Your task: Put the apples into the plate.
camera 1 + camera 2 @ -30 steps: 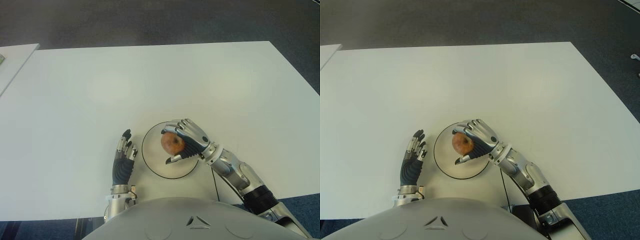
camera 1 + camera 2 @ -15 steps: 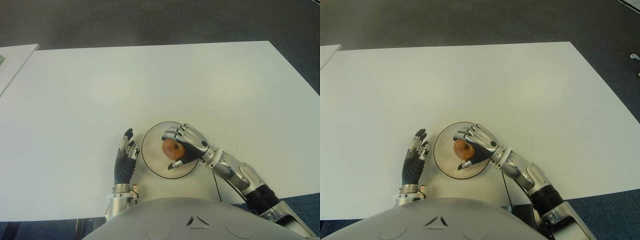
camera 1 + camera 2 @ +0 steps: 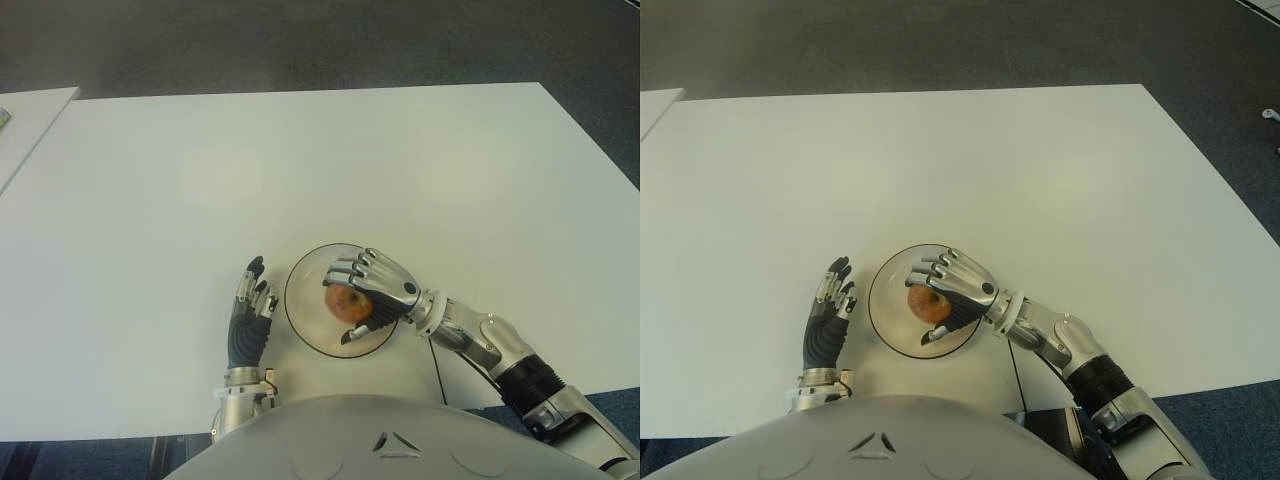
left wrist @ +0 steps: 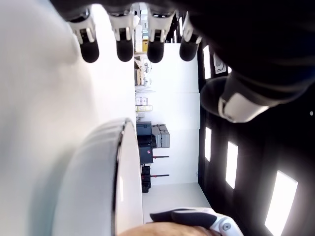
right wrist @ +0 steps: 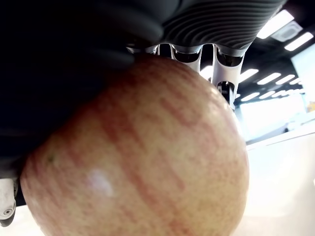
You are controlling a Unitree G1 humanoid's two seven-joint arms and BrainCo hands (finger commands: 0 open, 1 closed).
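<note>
My right hand [image 3: 372, 290] grips 1 apple [image 3: 346, 301] over the plate [image 3: 303, 320]; left hand [image 3: 249, 322] idle beside it, fingers relaxed. Lower gently, release w/o rolling.

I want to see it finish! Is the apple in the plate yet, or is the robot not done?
Almost. The right hand is over the plate with its fingers wrapped around the apple. What is left is letting go and pulling the hand away. The left hand is open beside the plate, on its left. No other apples are in sight.
</note>
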